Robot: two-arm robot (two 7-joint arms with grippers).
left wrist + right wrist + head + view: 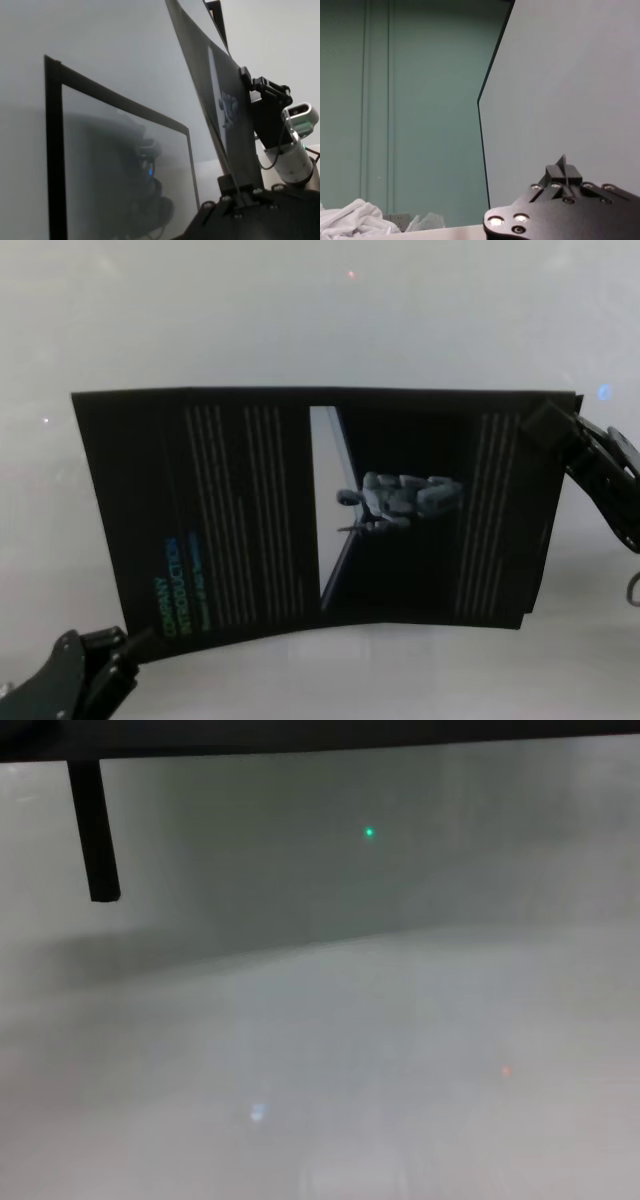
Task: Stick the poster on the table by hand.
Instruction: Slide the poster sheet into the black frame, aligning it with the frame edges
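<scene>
poster (250,510) hangs above the table (300,310), left gripper (135,645) and right gripper (545,425) clamped on opposite corners; i'd lower it level, taut.

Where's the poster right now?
In the head view, the poster is mid-frame over the table, pinched by the left gripper and right gripper at opposite corners.
</scene>
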